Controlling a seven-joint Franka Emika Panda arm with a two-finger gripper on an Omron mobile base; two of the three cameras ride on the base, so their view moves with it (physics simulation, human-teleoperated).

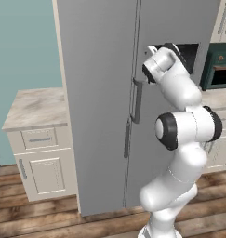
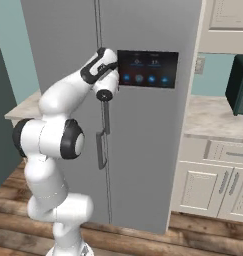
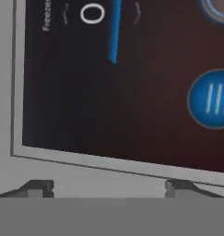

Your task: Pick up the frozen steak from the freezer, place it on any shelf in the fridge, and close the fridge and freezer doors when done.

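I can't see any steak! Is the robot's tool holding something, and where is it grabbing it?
Nothing is held. The tool is open, its tips apart and bare, right in front of the black display panel on the shut door.

The fridge and freezer doors are finished in a smooth, matt grey like brushed metal, with bar handles of a darker grey. The display panel at the upper centre of the right base view is seen as glossy black, glass-like. The countertop at left looks like pale polished stone. The floor is laid in brown wooden planks. The cabinets at lower right appear painted cream and matt.
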